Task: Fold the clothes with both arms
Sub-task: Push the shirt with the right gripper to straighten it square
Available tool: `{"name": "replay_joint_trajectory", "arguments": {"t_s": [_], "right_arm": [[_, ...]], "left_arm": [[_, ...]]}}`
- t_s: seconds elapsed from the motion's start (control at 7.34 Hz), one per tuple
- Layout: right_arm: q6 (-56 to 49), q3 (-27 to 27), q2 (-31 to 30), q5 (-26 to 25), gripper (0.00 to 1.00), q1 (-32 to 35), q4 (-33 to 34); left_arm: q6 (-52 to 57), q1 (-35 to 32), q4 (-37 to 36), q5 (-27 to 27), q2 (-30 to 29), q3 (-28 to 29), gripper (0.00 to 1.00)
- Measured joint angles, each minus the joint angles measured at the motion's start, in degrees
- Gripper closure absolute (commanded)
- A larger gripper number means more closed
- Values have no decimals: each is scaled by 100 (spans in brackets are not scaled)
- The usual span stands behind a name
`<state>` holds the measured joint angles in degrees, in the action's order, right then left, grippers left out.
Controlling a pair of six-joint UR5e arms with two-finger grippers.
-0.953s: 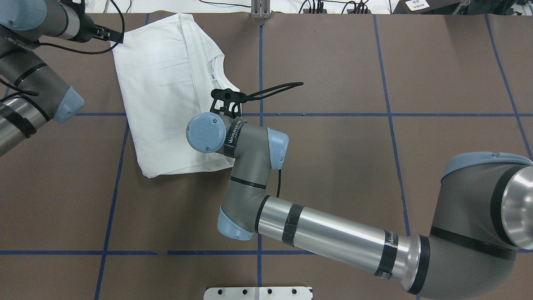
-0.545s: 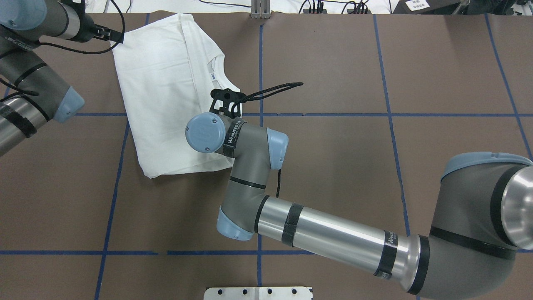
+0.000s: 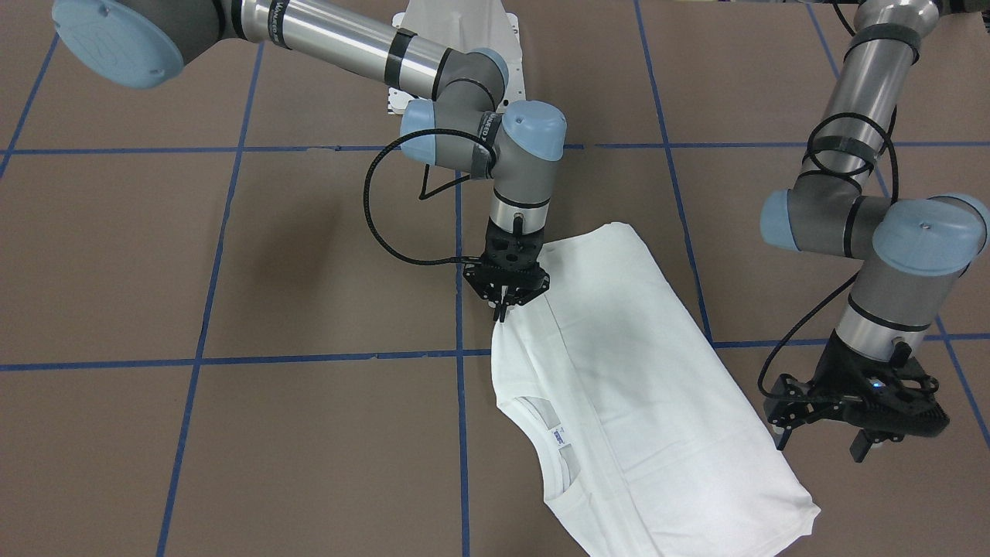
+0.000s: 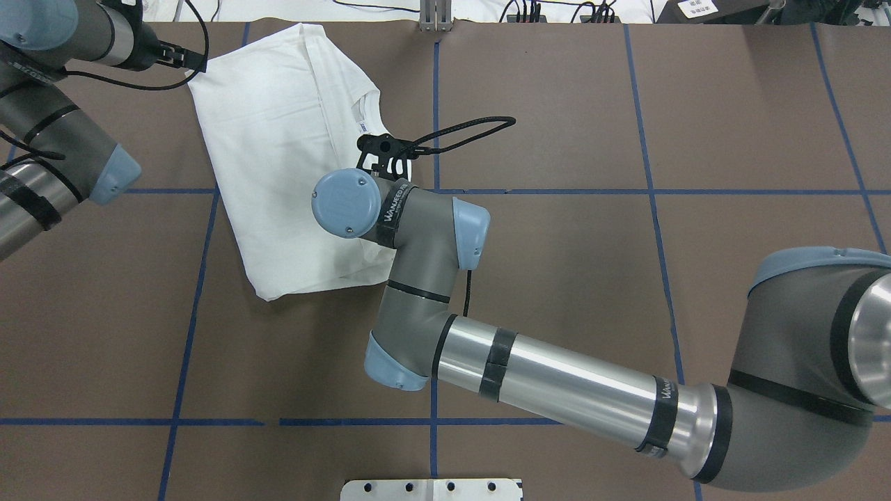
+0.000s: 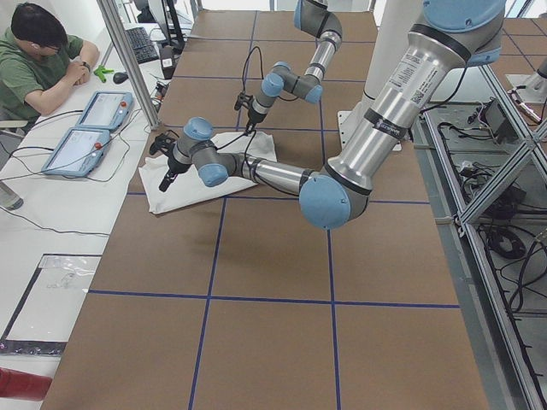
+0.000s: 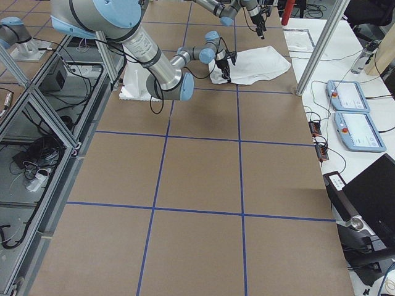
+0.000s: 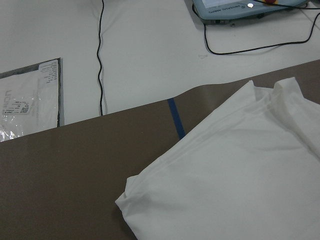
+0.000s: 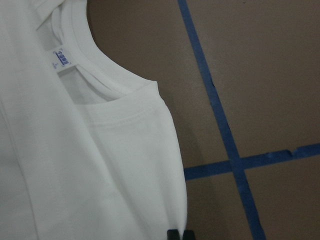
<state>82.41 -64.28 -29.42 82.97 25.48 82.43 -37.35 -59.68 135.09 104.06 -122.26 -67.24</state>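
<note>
Just starting to tug the folded white T-shirt [image 4: 278, 139], flat on the table's [image 4: 626, 278] left side, slightly inward with right gripper [image 3: 503, 308] pinched shut on its shoulder edge and left gripper [image 3: 821, 447] spread open, empty, beside the opposite corner, so probably repositioning before another fold.

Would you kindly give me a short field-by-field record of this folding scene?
shirt: white, folded, lying on the table, collar showing
right gripper: fingers shut on the shirt's edge near the collar
left gripper: open, beside the shirt's opposite edge, not gripping it
person: seated at a side desk beyond the table
</note>
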Motion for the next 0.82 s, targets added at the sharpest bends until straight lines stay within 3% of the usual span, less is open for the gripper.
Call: {"name": "replay_joint_trajectory", "arguments": {"t_s": [0.27,0.54,0.82], "right_arm": [[-111,-1537,-1153,137,100,69,390],[-2,-3256,-2143,-164,100,-286,1318],[549,-3893,-2305,-520,100,-912,1941]], "left_arm": [[0,0,0,0,5,0,0],[1,0,0,0,28,0,0],[5,0,0,0,35,0,0]]}}
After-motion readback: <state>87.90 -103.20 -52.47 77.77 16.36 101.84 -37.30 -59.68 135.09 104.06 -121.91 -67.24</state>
